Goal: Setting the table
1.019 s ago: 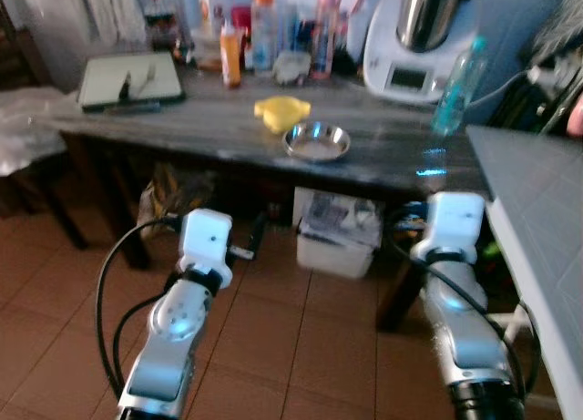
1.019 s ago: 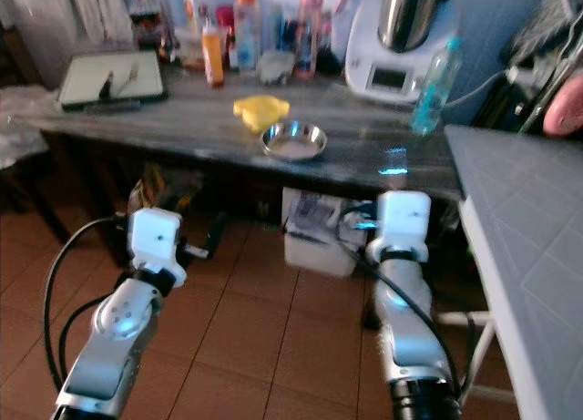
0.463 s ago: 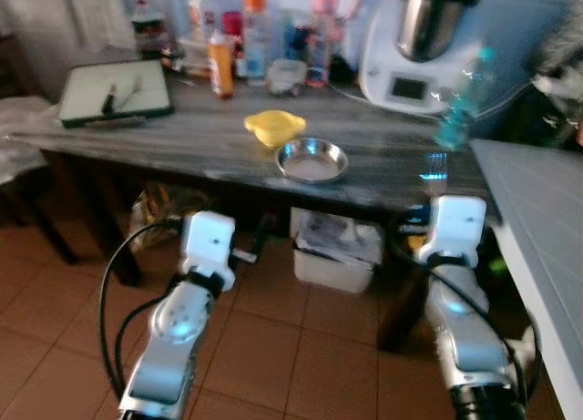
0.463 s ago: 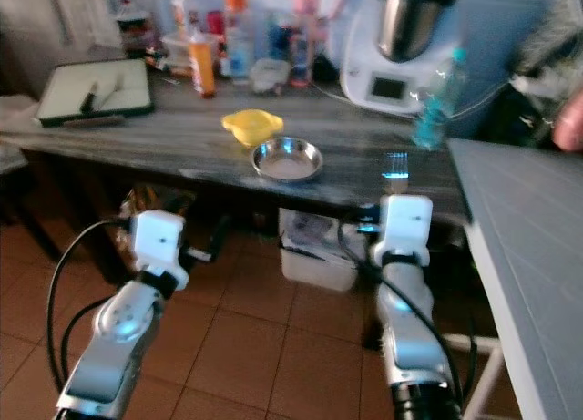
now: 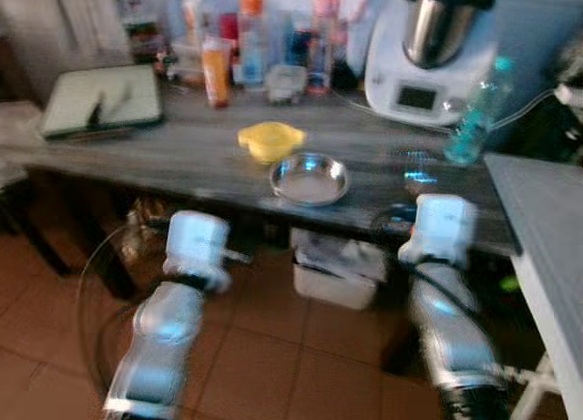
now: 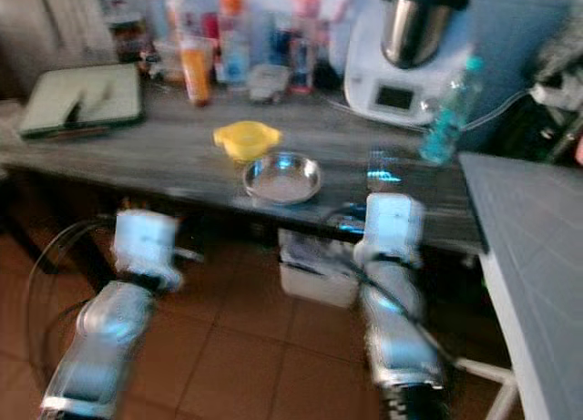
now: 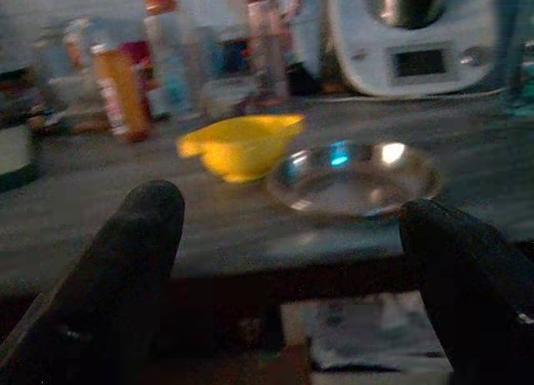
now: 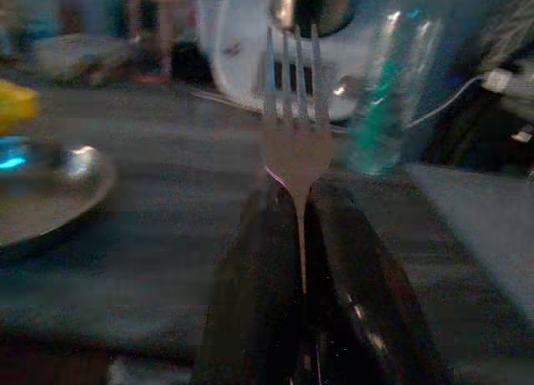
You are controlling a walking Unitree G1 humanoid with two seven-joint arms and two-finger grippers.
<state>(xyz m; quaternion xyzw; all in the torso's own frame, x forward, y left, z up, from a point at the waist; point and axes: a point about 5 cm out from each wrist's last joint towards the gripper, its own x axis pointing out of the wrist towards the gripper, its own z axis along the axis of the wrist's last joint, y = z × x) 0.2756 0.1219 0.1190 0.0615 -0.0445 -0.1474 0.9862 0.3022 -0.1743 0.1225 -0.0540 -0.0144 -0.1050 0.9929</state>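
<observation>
1. The right gripper [image 8: 302, 235] has its two black fingers pressed together on the handle of a fork [image 8: 295, 126], tines pointing up and away toward the table [image 5: 182, 156]. The fork is therefore in hand and not yet laid down.

2. The left gripper [image 7: 292, 260] is spread wide and carries nothing; its fingers [image 7: 125, 260] frame the table edge in the left wrist view.

3. On the dark wooden table a steel plate [image 5: 310, 178] sits near the front edge. A yellow bowl [image 5: 270, 139] stands just beside it at about 11 o'clock from the plate, apparently not touching.

4. Both arms are held low in front of the table edge; the right arm is at roughly 4 o'clock from the plate, the left arm at roughly 7 o'clock.

5. Further back, at 12 to 1 o'clock from the plate, stand bottles [image 5: 246, 37], a white kitchen machine [image 5: 433, 46] and a teal water bottle [image 5: 474, 119]. A cutting board [image 5: 96, 97] lies well apart at 10 o'clock.

6. Judged progress: early to middle. Plate and bowl look placed, and the fork has been fetched. What remains, by the look of it, is reaching over the edge and laying the fork beside the plate; whether more cutlery is wanted cannot be told. The head views are blurred.
</observation>
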